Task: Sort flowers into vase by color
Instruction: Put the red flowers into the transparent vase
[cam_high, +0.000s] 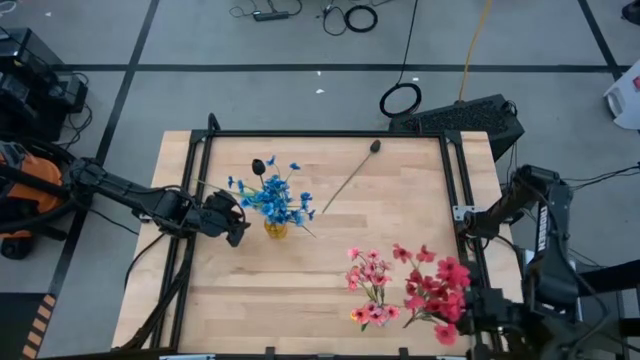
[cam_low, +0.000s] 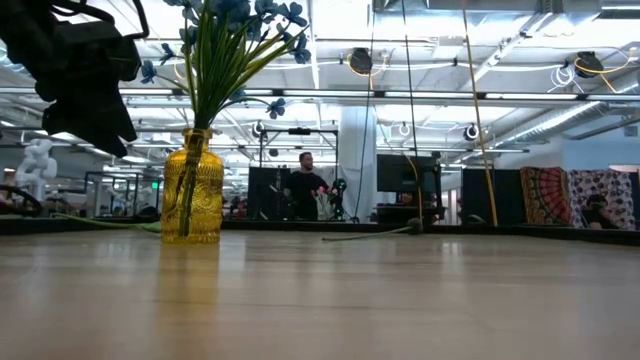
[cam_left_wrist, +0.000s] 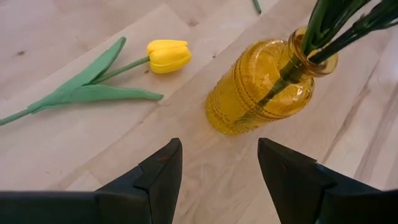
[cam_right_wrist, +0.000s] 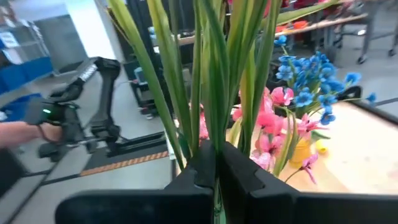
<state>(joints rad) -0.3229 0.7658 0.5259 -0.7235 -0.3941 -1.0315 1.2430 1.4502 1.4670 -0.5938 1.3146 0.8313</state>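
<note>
Right gripper (cam_right_wrist: 214, 163) clamped on light, floppy flowers (cam_high: 432, 290) lower right, mid-stem; left gripper (cam_left_wrist: 217, 171) fingers apart.

Glossy ribbed amber glass vase (cam_left_wrist: 261, 87) — matt, pale wood table (cam_high: 400, 270).

Blue blossoms (cam_left_wrist: 348, 18) are standing beyond the wrist picture's edge; green stems (cam_right_wrist: 211, 81) are hiding the right gripper's (cam_right_wrist: 216, 163) fingertips.

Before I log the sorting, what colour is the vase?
Amber-yellow glass vase, clearest in the left wrist view.
</note>
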